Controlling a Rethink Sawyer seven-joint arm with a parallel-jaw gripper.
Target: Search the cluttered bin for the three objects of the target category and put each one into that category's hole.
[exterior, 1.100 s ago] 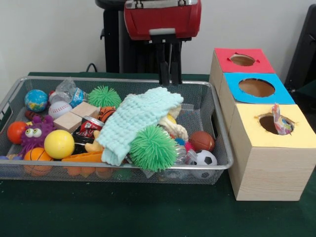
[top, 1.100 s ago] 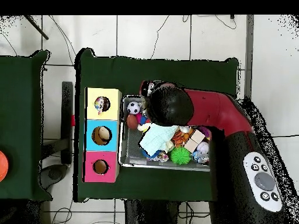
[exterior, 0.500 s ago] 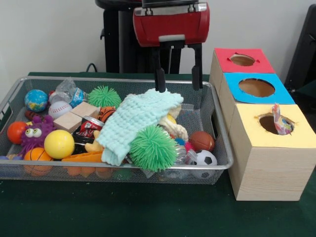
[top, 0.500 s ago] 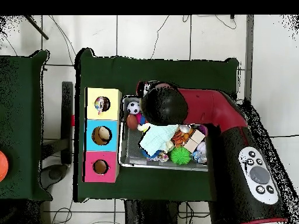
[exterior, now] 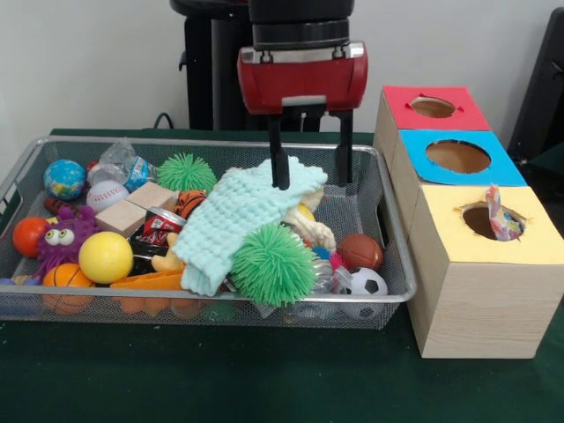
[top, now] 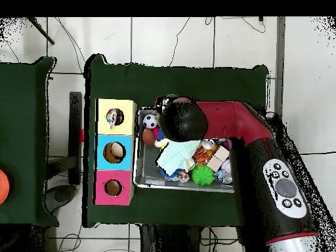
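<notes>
My gripper hangs open above the wire bin and a mint knitted cloth that lies over the toys. Nothing is between the fingers. A yellow rope-like toy peeks out beneath the cloth. Three boxes stand to the right: red, blue and yellow, each with a round hole. A colourful scrap sticks out of the yellow box's hole. In the overhead view the arm hides the gripper and covers part of the bin.
The bin holds several toys: green spiky balls, a soccer ball, a brown ball, a yellow ball, a purple monster, wooden blocks, a baseball, a globe ball.
The gripper opened its fingers wide, shifted slightly right and came down a little, still above the bin and the cloth.
</notes>
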